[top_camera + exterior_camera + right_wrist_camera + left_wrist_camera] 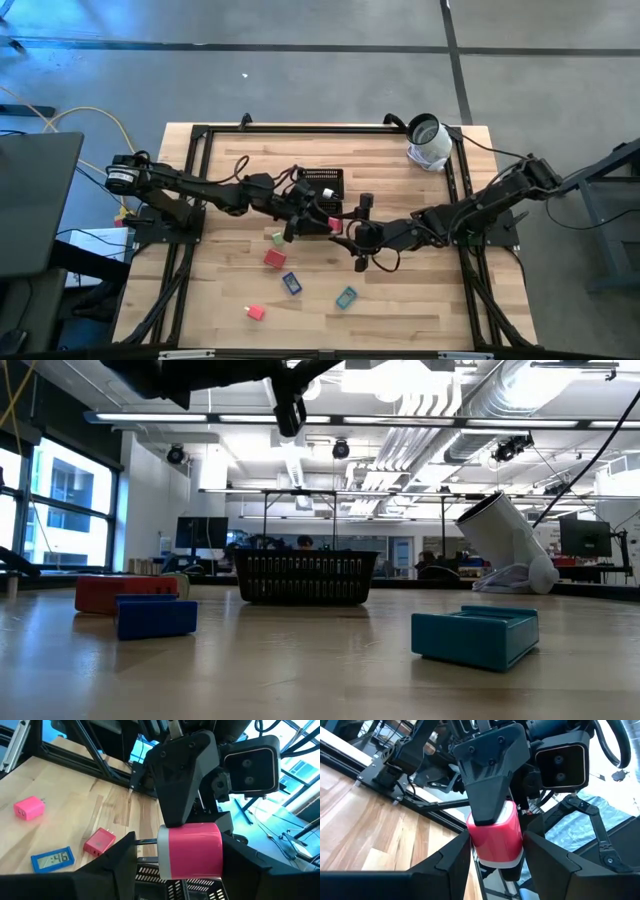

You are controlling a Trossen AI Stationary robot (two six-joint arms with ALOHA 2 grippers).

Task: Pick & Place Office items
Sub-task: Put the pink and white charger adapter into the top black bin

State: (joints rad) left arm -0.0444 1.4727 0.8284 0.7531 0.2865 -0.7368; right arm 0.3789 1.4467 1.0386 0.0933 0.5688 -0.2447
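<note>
1. Office items lie spread over the table's (420,300) near half: a red block (274,259), a blue piece (292,283), a teal piece (346,297), a pink piece (255,312) and a small green one (277,238), all apart from each other.
2. One red-and-white piece (495,837) hangs above the wood just beside the black mesh tray (322,185), near the table's middle.
3. Left gripper (492,851) and right gripper (180,851) meet there, the right with its jaws closed on this piece, the left with its jaws still partly open around it.
4. White-and-grey roll (428,141) sits at the far right corner; the near right area is bare wood.
</note>
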